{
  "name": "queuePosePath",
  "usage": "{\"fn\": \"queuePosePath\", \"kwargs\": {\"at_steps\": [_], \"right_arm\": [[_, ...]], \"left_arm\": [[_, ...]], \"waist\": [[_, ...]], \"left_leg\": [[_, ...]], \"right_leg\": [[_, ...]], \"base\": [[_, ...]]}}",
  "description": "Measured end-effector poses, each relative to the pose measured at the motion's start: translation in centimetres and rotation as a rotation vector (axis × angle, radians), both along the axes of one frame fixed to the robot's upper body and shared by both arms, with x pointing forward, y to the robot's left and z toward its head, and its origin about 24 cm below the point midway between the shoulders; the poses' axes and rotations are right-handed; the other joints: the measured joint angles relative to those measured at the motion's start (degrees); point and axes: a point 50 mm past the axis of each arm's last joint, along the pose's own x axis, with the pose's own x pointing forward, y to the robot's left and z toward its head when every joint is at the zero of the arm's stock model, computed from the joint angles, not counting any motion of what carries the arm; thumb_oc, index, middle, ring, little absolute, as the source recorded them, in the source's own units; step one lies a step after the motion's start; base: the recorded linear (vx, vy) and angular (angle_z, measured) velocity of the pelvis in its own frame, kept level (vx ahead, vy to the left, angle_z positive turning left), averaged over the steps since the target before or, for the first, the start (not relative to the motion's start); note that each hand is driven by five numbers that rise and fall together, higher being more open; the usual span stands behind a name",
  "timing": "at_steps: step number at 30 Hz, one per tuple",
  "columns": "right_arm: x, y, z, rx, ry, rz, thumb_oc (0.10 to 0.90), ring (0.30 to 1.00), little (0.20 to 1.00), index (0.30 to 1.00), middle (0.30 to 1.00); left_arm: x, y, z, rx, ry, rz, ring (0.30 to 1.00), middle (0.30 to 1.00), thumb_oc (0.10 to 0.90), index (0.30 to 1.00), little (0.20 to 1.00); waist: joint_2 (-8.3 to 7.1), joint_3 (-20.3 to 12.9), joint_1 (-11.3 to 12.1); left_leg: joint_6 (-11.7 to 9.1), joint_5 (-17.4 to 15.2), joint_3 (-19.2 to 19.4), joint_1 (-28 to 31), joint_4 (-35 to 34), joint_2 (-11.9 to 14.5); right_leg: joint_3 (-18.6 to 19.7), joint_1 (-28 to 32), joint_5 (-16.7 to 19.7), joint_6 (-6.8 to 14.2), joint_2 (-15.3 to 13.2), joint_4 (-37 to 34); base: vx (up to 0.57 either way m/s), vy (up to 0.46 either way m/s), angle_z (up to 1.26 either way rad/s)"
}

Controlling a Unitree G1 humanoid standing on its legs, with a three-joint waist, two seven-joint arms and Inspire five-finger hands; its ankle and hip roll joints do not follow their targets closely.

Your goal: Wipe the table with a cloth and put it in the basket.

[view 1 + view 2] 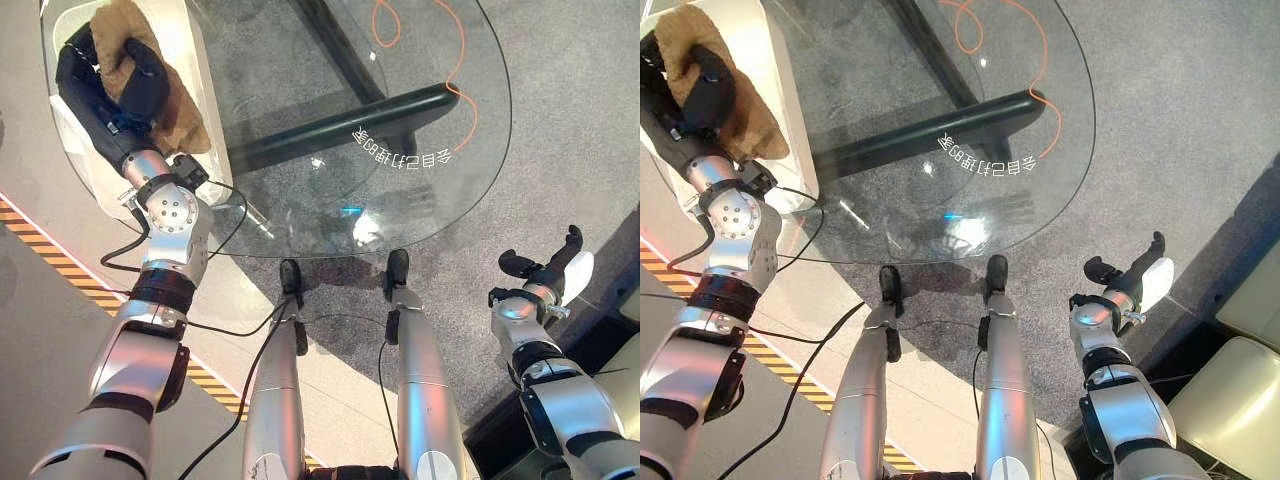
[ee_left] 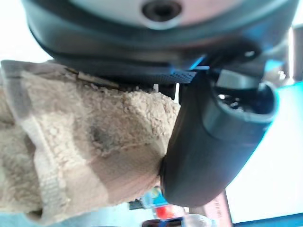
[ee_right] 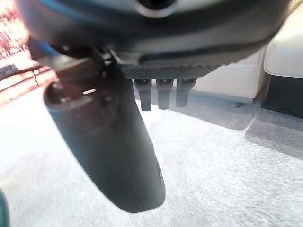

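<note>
Left hand (image 1: 120, 75) clamps the tan cloth (image 1: 165, 95) at the glass table's (image 1: 420, 200) far-left edge, over a white box, so binning looks pending; right hand (image 1: 545, 265) idles slack-fingered, empty.

White characters on the glass table (image 1: 430, 90) appear upside down and cannot be read.

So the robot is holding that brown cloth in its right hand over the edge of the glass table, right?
Not quite: it is the left hand that grips the brown cloth, over the edge of the glass table. The left eye view shows this. The right hand hangs open beside the table, holding nothing.
</note>
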Motion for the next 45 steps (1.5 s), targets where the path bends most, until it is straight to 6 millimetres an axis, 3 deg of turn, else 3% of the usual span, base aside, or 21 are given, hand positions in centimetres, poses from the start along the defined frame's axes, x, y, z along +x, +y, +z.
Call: {"fn": "queuePosePath", "kwargs": {"at_steps": [11,22,34,35,36,38,39,40,45], "right_arm": [[0.1,0.2,-0.3,-0.013,0.035,0.031,0.800,0.900,0.900,0.900,0.900],[0.6,0.7,0.1,-0.028,0.035,0.064,0.800,0.900,0.900,0.900,0.900],[0.8,0.9,0.3,-0.034,0.031,0.072,0.800,0.900,0.900,0.900,0.900],[0.8,0.9,0.3,-0.036,0.031,0.073,0.800,0.900,0.900,0.900,0.900],[0.8,0.9,0.3,-0.037,0.031,0.075,0.800,0.900,0.900,0.900,0.900],[0.8,1.0,0.4,-0.038,0.030,0.076,0.800,0.900,0.900,0.900,0.900],[0.9,1.0,0.4,-0.038,0.029,0.076,0.800,0.900,0.900,0.900,0.900],[0.9,1.0,0.4,-0.038,0.027,0.077,0.800,0.900,0.900,0.900,0.900],[1.1,1.1,0.6,-0.040,0.022,0.081,0.800,0.900,0.900,0.900,0.900]], "left_arm": [[0.7,0.6,-1.5,0.053,0.136,0.079,0.300,0.300,0.100,0.300,0.200],[1.6,1.8,-0.8,0.164,0.293,0.192,0.300,0.300,0.100,0.300,0.200],[1.8,3.1,-1.3,0.190,0.447,0.251,0.300,0.300,0.100,0.300,0.200],[1.8,3.2,-1.4,0.190,0.452,0.252,0.319,0.319,0.122,0.319,0.222],[1.8,3.3,-1.5,0.192,0.460,0.248,0.472,0.472,0.300,0.472,0.400],[1.9,3.3,-1.6,0.198,0.472,0.235,0.545,0.545,0.385,0.545,0.485],[1.9,3.3,-1.7,0.204,0.479,0.224,0.766,0.766,0.644,0.766,0.744],[2.0,3.3,-1.7,0.208,0.486,0.221,0.900,0.900,0.800,0.900,0.900],[2.1,3.2,-1.2,0.218,0.485,0.208,0.900,0.900,0.800,0.900,0.900]], "waist": [[-0.03,0.0,-0.5],[-1.53,0.0,-1.8],[-1.60,0.0,-2.3],[-1.60,0.0,-2.3],[-1.61,0.0,-2.4],[-1.61,0.0,-2.5],[-1.61,0.0,-2.5],[-1.63,0.0,-2.6],[-1.65,0.0,-2.8]], "left_leg": [[0.0,0.0,0.1,-0.1,-0.2,0.1],[-0.2,0.1,0.3,-1.0,-0.8,0.3],[-0.2,0.1,0.3,-1.1,-1.0,0.3],[-0.2,0.1,0.3,-1.1,-1.0,0.3],[-0.2,0.1,0.3,-1.1,-1.1,0.3],[-0.2,0.1,0.3,-1.3,-1.1,0.3],[-0.2,0.1,0.3,-1.3,-1.1,0.3],[-0.2,0.1,0.3,-1.4,-1.1,0.3],[-0.2,0.1,0.3,-2.0,-1.1,0.3]], "right_leg": [[0.1,-0.3,0.0,-0.1,0.1,0.0],[0.1,-1.4,0.1,-0.2,0.3,-0.6],[0.1,-1.4,0.2,-0.3,0.3,-0.8],[0.1,-1.4,0.2,-0.3,0.3,-0.8],[0.1,-1.5,0.2,-0.3,0.3,-0.9],[0.1,-1.6,0.2,-0.3,0.3,-0.9],[0.1,-1.6,0.2,-0.3,0.3,-0.9],[0.1,-1.7,0.2,-0.3,0.3,-1.0],[0.1,-2.3,0.2,-0.3,0.3,-0.9]], "base": [[0.00,0.018,0.00],[0.00,0.000,0.00],[0.00,0.000,0.00],[0.00,0.000,0.00],[0.00,0.000,0.00],[0.00,0.000,0.00],[0.00,0.000,0.00],[0.00,0.000,0.00],[0.00,0.000,0.00]]}}
